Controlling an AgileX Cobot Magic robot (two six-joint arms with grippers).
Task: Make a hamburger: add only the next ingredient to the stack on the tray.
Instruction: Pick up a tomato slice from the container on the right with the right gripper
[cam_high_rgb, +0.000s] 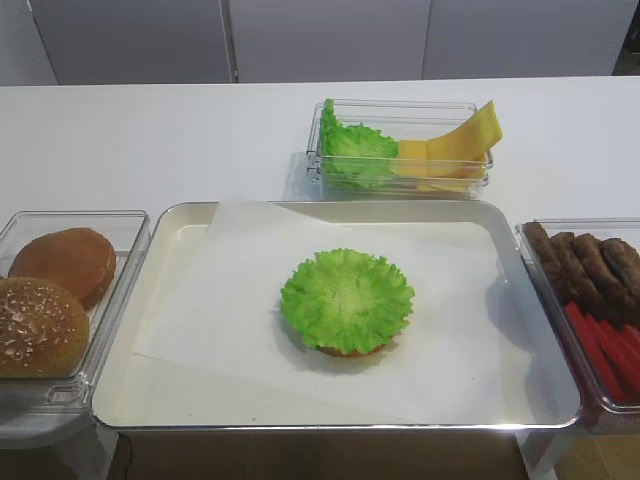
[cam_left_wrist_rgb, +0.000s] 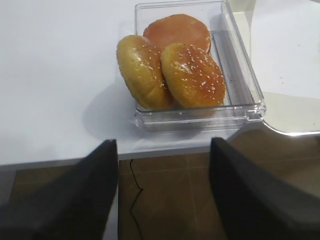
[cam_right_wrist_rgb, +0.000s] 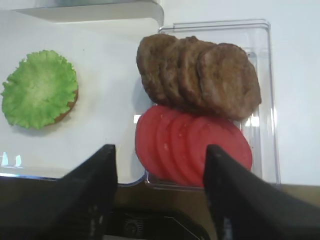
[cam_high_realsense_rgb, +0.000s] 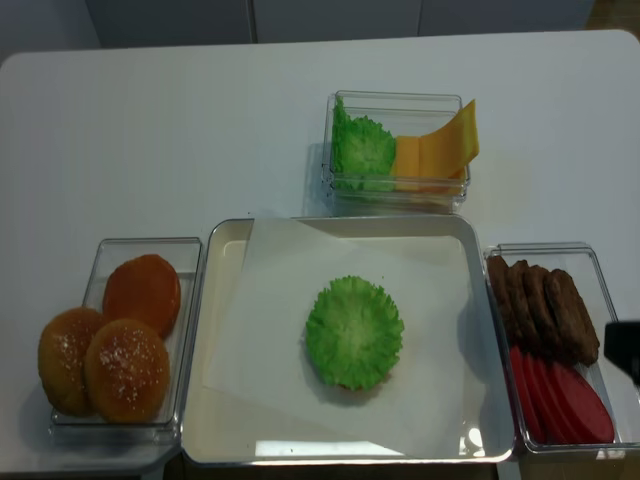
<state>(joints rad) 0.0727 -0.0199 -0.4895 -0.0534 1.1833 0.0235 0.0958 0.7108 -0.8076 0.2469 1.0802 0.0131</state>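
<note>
On the far left a clear bin (cam_high_rgb: 60, 300) holds buns (cam_high_rgb: 45, 300), and the left gripper (cam_left_wrist_rgb: 162, 192) hangs short of its near edge, jaws wide apart and empty. Mid-table, the tray (cam_high_rgb: 150, 400) carries white paper with the stack (cam_high_rgb: 347, 301), lettuce over a bun base. On the right, the right gripper (cam_right_wrist_rgb: 160, 192) hovers with jaws spread, holding nothing; the tomato slices (cam_right_wrist_rgb: 192, 150) lie below, between the fingers, beside the patties (cam_right_wrist_rgb: 200, 77) in one bin.

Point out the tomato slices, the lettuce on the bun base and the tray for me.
tomato slices (cam_right_wrist_rgb: 192, 145), right wrist view, middle of the overlapped red row.
lettuce leaf (cam_high_rgb: 347, 299), exterior high view, leaf centre.
tray (cam_high_rgb: 175, 360), exterior high view, bare cream floor at left.
</note>
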